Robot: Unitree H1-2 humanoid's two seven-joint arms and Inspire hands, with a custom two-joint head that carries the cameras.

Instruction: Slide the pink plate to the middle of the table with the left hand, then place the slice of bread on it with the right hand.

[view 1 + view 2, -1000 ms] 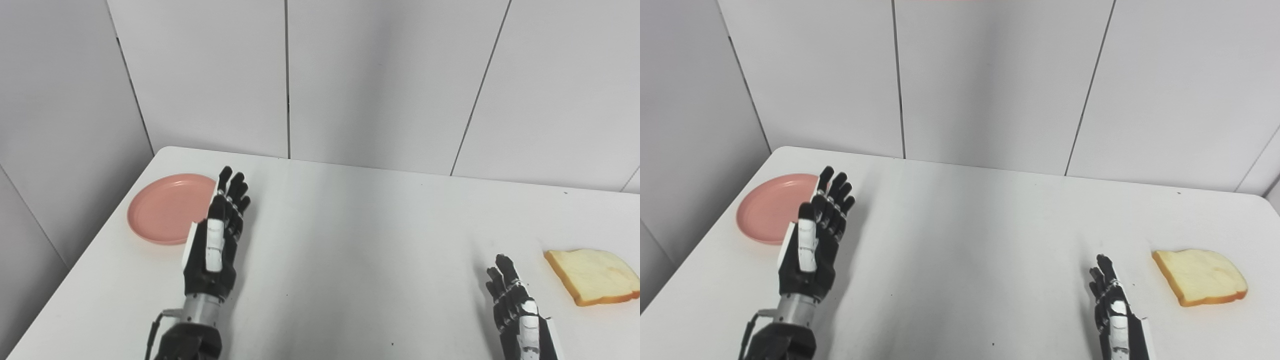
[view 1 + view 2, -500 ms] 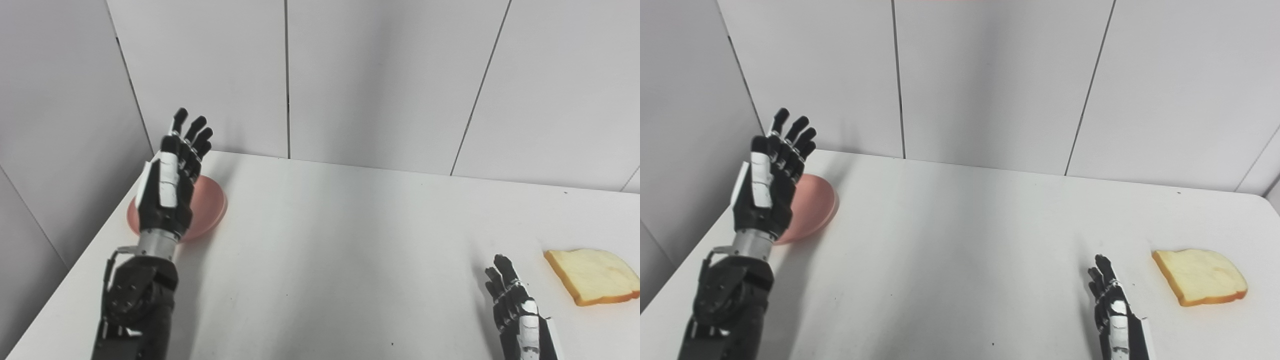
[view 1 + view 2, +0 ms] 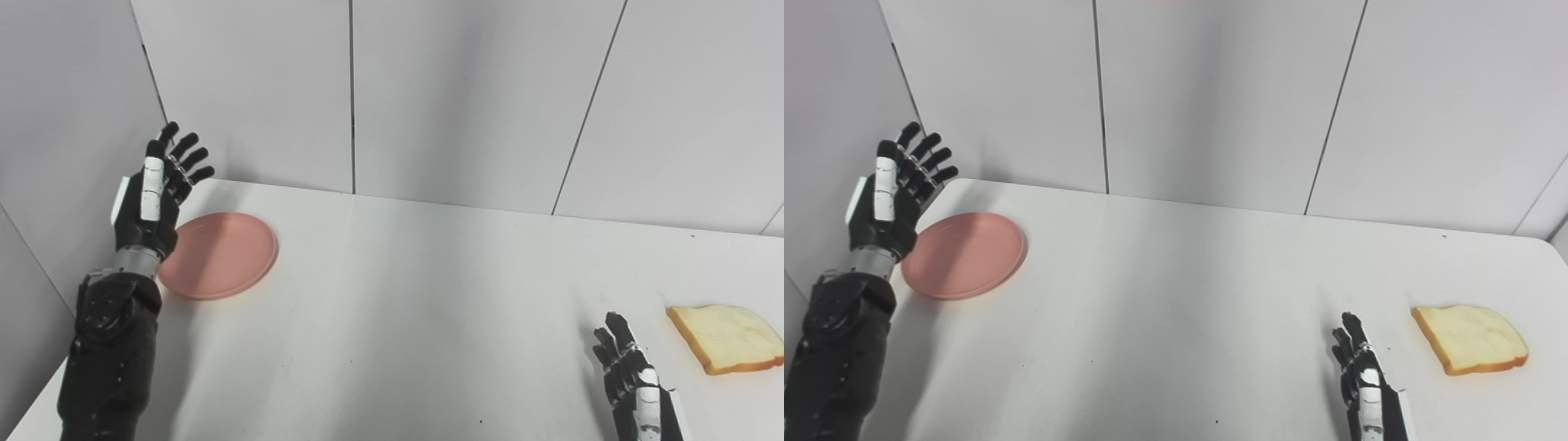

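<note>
At the far left, the robot's black left hand [image 3: 147, 202] is hovering raised above the table's left edge, fingers spread wide and holding nothing, just outboard of the round, shallow pink plastic plate [image 3: 217, 254]. That placement probably is setting the palm on the plate's outer side, so a sweep rightward would be pushing the plate inward. The plate is lying flat near the back-left corner of the white table [image 3: 398, 318], close to both the left edge and the wall, so there is little spare room behind it.

Rightward, the middle of the table is lying bare, giving a long open lane for the slide.

At the lower right, the black right hand [image 3: 631, 380] is waiting low by the near edge, fingers extended and loosely apart, gripping nothing. Near it, untouched, the pale slice of bread with a tan crust [image 3: 726, 338] is lying flat near the right edge.
</note>
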